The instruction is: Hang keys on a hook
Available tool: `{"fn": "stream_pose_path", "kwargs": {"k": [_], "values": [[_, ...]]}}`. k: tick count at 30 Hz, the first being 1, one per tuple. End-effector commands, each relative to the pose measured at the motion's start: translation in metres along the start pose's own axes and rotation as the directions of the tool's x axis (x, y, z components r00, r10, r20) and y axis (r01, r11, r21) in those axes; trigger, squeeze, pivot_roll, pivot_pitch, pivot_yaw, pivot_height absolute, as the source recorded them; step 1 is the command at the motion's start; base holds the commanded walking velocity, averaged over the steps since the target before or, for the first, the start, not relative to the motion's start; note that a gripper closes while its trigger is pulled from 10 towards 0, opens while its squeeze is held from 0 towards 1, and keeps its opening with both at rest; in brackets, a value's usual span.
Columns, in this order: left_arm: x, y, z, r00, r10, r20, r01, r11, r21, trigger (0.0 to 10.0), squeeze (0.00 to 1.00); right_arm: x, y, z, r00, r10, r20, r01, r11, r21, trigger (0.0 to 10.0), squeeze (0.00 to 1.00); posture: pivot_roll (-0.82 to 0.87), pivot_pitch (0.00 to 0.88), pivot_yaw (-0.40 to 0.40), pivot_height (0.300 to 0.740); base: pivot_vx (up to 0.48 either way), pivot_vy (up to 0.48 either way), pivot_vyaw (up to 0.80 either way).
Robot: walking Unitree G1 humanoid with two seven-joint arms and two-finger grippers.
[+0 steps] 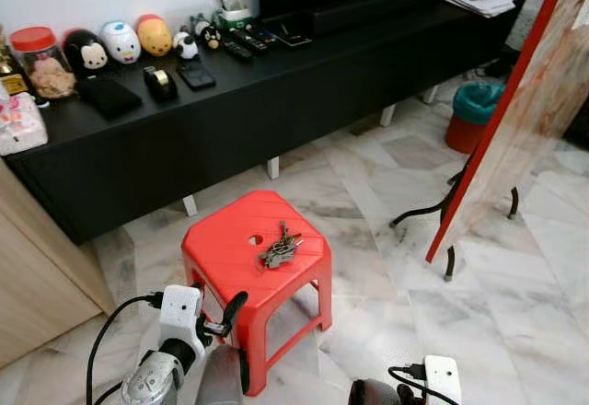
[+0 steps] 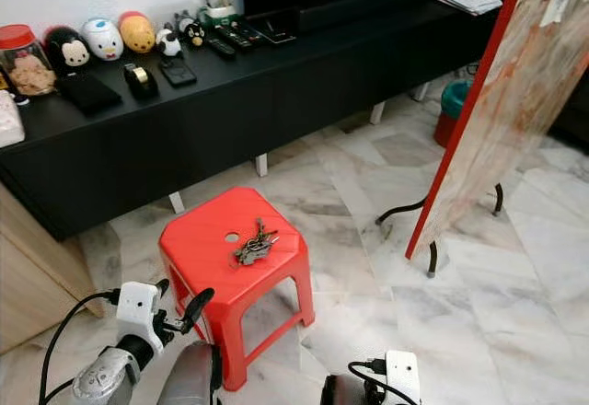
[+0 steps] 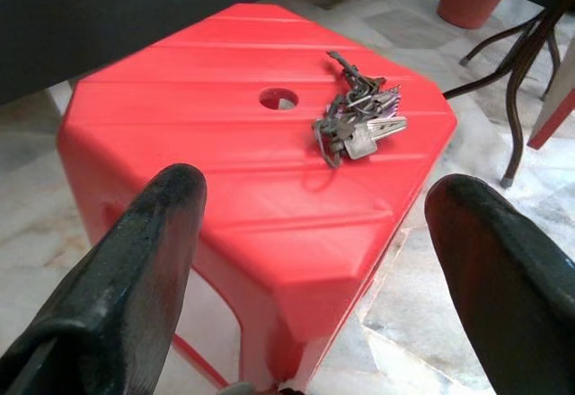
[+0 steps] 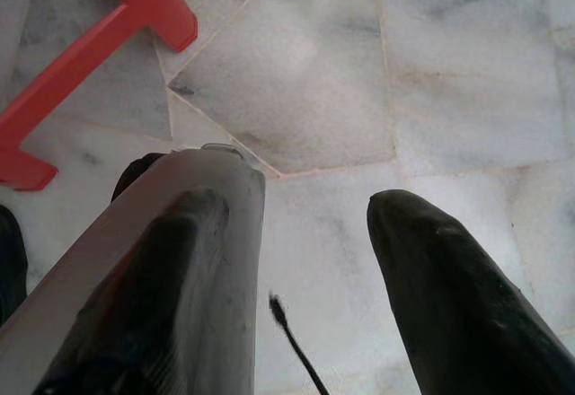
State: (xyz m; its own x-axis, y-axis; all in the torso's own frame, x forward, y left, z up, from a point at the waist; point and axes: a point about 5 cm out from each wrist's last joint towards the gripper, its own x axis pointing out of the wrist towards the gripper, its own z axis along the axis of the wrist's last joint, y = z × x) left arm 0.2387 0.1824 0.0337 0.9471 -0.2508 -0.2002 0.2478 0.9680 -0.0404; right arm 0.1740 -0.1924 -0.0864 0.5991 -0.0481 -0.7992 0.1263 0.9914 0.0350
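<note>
I count one red stool (image 1: 241, 256), one bunch of keys (image 1: 280, 248) on it (individual keys too tangled to number). On black cabinet (image 1: 230, 120): four round plush toys (image 1: 121, 40) in row, one red-lidded jar (image 1: 40, 60), one tape dispenser (image 1: 159, 82), one dark pouch (image 1: 108, 96). On floor: one teal-lined bin (image 1: 475, 114), one leaning red-edged board (image 1: 521, 120). Two grippers: left gripper (image 3: 310, 238), right gripper (image 4: 310, 260).

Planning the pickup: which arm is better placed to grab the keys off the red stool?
Left. Its open left gripper points at the keys on the red stool; the right gripper faces bare floor.
</note>
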Motion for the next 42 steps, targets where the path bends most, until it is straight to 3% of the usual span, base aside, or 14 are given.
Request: {"fn": "stream_pose_path", "kwargs": {"k": [1, 22, 32, 42], "values": [[-0.0003, -0.0031, -0.0015, 0.999, -0.034, -0.017, 0.034, 0.999, 0.017, 10.0, 0.0, -0.0012, -0.0019, -0.0054, 1.0, -0.003, -0.019, 0.003, 1.0, 0.01, 10.0, 0.0, 0.11, 0.104, -0.058, 0.62, 0.0, 0.0, 0.0], [0.0003, 0.0051, -0.0051, 0.999, 0.038, -0.039, -0.036, 0.998, 0.057, 10.0, 0.0, -0.0015, -0.0029, -0.0057, 1.0, -0.006, -0.019, 0.006, 0.999, -0.033, 10.0, 0.0, 0.11, 0.106, -0.06, 0.62, 0.0, -0.069, 0.0], [0.0013, 0.0048, -0.0053, 0.998, 0.039, -0.042, -0.037, 0.998, 0.055, 10.0, 0.0, -0.0017, -0.0032, -0.0064, 1.0, -0.009, -0.019, 0.009, 1.0, -0.001, 10.0, 0.0, 0.11, 0.105, -0.06, 0.62, 0.169, -0.286, 0.31], [0.0024, 0.0047, -0.0063, 0.998, 0.043, -0.048, -0.04, 0.997, 0.06, 10.0, 0.0, -0.0018, -0.0026, -0.0082, 1.0, -0.003, -0.031, 0.003, 1.0, 0.003, 10.0, 0.0, 0.11, 0.106, -0.061, 0.62, 0.024, 0.0, 0.0]]}}
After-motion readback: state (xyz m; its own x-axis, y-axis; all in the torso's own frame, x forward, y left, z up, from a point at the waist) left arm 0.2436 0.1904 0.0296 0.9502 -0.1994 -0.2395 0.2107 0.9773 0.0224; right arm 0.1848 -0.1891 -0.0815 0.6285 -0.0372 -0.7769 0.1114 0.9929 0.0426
